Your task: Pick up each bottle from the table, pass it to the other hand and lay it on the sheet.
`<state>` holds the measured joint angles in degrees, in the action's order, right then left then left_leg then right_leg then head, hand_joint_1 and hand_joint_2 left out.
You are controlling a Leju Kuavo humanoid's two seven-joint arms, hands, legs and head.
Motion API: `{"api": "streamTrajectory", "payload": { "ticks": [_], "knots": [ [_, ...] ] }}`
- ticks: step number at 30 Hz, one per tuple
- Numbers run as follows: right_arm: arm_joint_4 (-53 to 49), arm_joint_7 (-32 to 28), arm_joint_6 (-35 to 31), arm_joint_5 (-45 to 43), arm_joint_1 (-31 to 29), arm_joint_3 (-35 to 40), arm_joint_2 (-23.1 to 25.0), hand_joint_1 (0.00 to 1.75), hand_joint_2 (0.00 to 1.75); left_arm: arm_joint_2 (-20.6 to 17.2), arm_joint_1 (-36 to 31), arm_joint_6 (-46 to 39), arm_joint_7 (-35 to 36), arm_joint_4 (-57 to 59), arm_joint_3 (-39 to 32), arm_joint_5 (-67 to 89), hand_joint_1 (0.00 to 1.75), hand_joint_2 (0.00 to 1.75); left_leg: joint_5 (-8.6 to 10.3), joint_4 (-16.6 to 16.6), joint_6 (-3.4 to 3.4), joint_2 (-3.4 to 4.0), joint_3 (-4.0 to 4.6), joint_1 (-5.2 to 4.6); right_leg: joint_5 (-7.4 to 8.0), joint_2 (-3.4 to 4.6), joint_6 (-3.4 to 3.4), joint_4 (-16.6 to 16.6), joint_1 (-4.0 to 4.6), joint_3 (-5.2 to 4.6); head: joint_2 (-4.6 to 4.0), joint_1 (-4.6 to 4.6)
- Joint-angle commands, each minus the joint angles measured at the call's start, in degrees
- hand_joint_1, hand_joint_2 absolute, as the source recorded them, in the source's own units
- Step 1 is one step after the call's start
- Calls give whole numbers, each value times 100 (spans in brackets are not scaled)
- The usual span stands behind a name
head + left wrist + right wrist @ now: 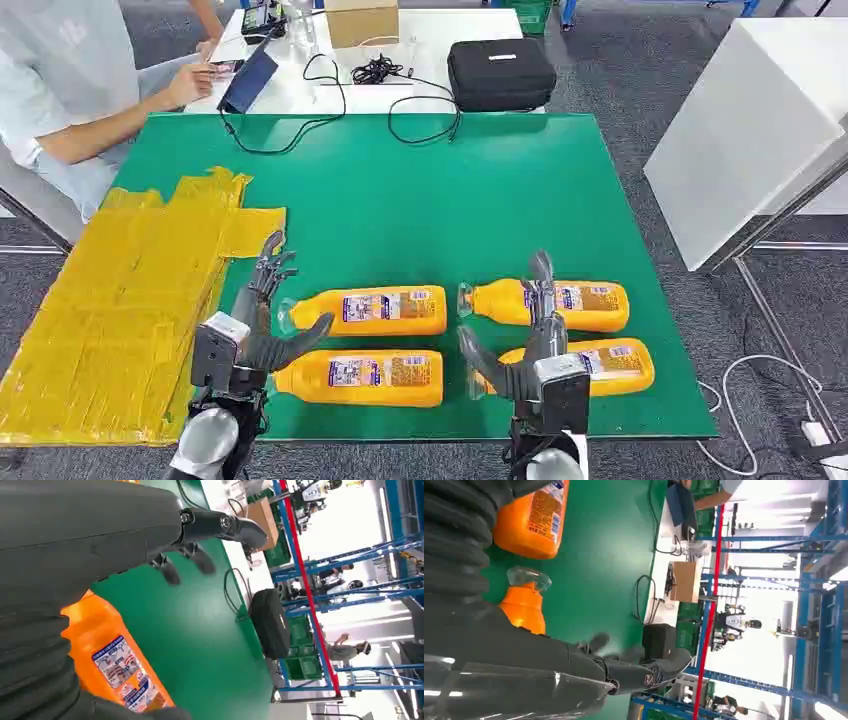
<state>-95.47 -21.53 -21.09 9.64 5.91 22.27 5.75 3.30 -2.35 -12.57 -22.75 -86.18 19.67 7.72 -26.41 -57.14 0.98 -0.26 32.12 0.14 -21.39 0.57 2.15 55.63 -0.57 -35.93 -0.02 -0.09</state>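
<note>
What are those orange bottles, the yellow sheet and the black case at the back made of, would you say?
The four orange bottles with printed labels look like glossy plastic: smooth, with clear caps that let light through. The crinkled yellow sheet is probably thin plastic film or waxy paper, since it creases and shines faintly. The black zipped case seems to be matte fabric or semi-rigid foam; its surface looks dull with rounded edges.

Four orange plastic bottles [368,311], glossy, clear caps, printed paper-like labels. Green table covering [420,200]: matt, smooth. Crinkled yellow sheet [120,300], thin plastic look, creased with slight sheen. Black zipped case [500,72], matt fabric. Brown cardboard box [361,21], dull. Left hand [262,320]: dark, smooth plastic fingers, ribbed grey cover.
</note>
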Motion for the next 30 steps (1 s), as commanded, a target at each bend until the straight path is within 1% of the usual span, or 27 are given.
{"api": "streamTrajectory", "payload": {
  "ticks": [1, 2, 3, 4, 5, 6, 7, 8, 9, 10, 11, 12, 13, 14, 15, 17, 19, 21, 22, 23, 24, 25, 26, 27, 30],
  "knots": [
    [481, 230, -47, 381, -371, 122, -252, 0, 175, -72, -212, 96, 64, 390, 83, -91, 0, 175, -8, 9, -4, 3, -33, 3, -7, -3, -5, -9, 5, 32, 0, 0],
    [502, 248, -51, 445, -405, 109, -264, 0, 175, -64, -217, 107, 65, 405, 71, -98, 0, 175, -4, 7, -3, 4, -21, 2, -3, -1, -3, -8, 3, 20, 0, 0],
    [539, 341, -80, 634, -453, 120, -303, 0, 175, -53, -219, 149, 73, 416, 55, -129, 0, 175, -9, 9, -4, 5, -34, 4, -7, -1, -5, -10, 6, 34, 0, 0],
    [581, 403, -102, 760, -490, 120, -333, 0, 175, -49, -222, 157, 74, 420, 51, -135, 0, 175, -3, 7, -2, 2, -19, 1, -2, -2, -2, -8, 2, 19, 0, 0],
    [723, 764, -256, 1493, -629, 218, -471, 0, 175, -26, -215, 213, 83, 416, 21, -147, 0, 175, -7, 7, -3, 3, -30, 3, -6, -4, -4, -9, 5, 30, 0, 0],
    [775, 826, -261, 1639, -691, 231, -500, 0, 175, -18, -207, 222, 85, 408, 5, -148, 0, 175, -3, 8, -1, 5, -22, 1, -1, 1, -2, -9, 2, 21, 0, 0],
    [1079, 1290, -373, 2757, -1018, 388, -678, 0, 175, 12, -249, 337, 125, 418, -19, -182, 0, 175, -5, 8, -2, 6, -28, 2, -2, 1, -2, -11, 4, 27, 0, 0],
    [1170, 1294, -365, 2764, -1127, 350, -644, 0, 175, 33, -268, 359, 137, 416, -37, -182, 0, 175, -9, 10, -2, 8, -41, 4, -6, 0, -4, -14, 6, 41, 0, 0],
    [1501, 1751, -132, 3701, -1477, 570, -797, 0, 175, 67, -333, 512, 184, 448, -45, -261, 0, 175, -4, 8, -1, 14, -25, 4, 3, 9, -2, -13, 5, 24, 0, 0],
    [1626, 1776, -89, 3709, -1643, 569, -758, 0, 175, 96, -386, 526, 190, 477, -57, -267, 0, 175, 0, 6, 0, 11, -14, -1, 3, 6, 0, -7, -1, 13, 0, 0],
    [2025, 1859, 284, 3860, -2046, 741, -798, 0, 175, 139, -513, 632, 222, 581, -46, -323, 0, 175, -5, 4, -1, 23, -27, 4, 4, 15, -2, -10, 4, 24, 0, 0],
    [2164, 1848, 280, 3872, -2155, 721, -747, 0, 175, 166, -564, 636, 220, 628, -46, -325, 0, 175, 0, 2, 0, 20, -14, 3, 8, 14, -1, -8, 3, 12, 0, 0],
    [2365, 1853, 342, 3956, -2313, 802, -740, 0, 175, 179, -611, 680, 240, 683, -39, -355, 0, 175, -2, 3, -1, 23, -26, 3, 9, 14, -2, -10, 4, 25, 0, 0],
    [2711, 2053, 421, 4526, -2609, 1071, -779, 0, 175, 213, -723, 805, 261, 776, 4, -424, 0, 175, 1, 5, -1, 18, -23, 1, 10, 10, -2, -10, 2, 20, 0, -2],
    [2928, 2064, 437, 4537, -2753, 1099, -693, 0, 175, 255, -804, 795, 242, 862, 23, -416, 0, 175, 1, 4, -2, 17, -31, 3, 9, 7, -4, -10, 4, 28, 0, 0],
    [3736, 2017, 597, 4855, -3313, 1476, -539, 0, 175, 314, -977, 875, 250, 1006, 95, -522, 0, 175, 7, 5, 3, 9, -32, 1, 8, 3, -5, -10, 3, 32, 0, -2],
    [4245, 1950, 624, 4991, -3621, 1658, -384, 0, 175, 359, -1089, 913, 244, 1101, 139, -600, 0, 175, 9, 1, 2, 20, -19, 2, 12, 15, -1, -4, 2, 17, 0, 0],
    [4713, 1904, 678, 5002, -3848, 1764, -231, 0, 175, 387, -1167, 938, 250, 1195, 197, -658, 0, 175, 4, 2, -2, 28, -41, 5, 9, 18, -4, -4, 6, 35, 0, -2],
    [4713, 1904, 678, 5002, -3848, 1764, -231, 0, 175, 387, -1167, 938, 250, 1195, 197, -658, 0, 175, 2, 3, -3, 23, -47, 5, 4, 11, -5, -4, 7, 42, 0, 0],
    [4908, 1878, 719, 4960, -3926, 1788, -140, 0, 175, 403, -1195, 937, 245, 1239, 216, -688, 0, 175, 14, 4, -1, 9, -27, 1, 7, 3, 1, -2, 2, 25, 0, 0],
    [4992, 1855, 722, 4936, -3956, 1795, -107, 0, 175, 407, -1210, 940, 240, 1258, 215, -718, 0, 175, 9, 5, -3, 7, -39, 5, 3, 1, -2, -5, 7, 38, 0, 0],
    [4992, 1855, 722, 4936, -3956, 1795, -107, 0, 175, 407, -1210, 940, 240, 1258, 215, -718, 0, 175, 13, 3, 0, 9, -29, 1, 6, 5, 1, -1, 2, 25, 0, -2],
    [5009, 1856, 727, 4936, -3936, 1807, -89, 0, 175, 406, -1215, 940, 240, 1259, 215, -718, 0, 175, 8, 2, -1, 9, -36, 4, 2, 3, 0, 0, 5, 34, 0, 0],
    [5187, 1839, 778, 4919, -4005, 1836, -40, 0, 175, 415, -1242, 948, 232, 1294, 223, -753, 0, 175, 4, 3, -2, 8, -45, 5, -2, 1, -1, -1, 7, 43, 0, -2],
    [5585, 1802, 799, 4833, -4131, 1877, 118, 0, 175, 418, -1321, 947, 221, 1357, 261, -816, 0, 175, 14, 2, 1, 2, -21, 1, 5, -1, 3, 2, 1, 21, 0, 0]
  ]
}}
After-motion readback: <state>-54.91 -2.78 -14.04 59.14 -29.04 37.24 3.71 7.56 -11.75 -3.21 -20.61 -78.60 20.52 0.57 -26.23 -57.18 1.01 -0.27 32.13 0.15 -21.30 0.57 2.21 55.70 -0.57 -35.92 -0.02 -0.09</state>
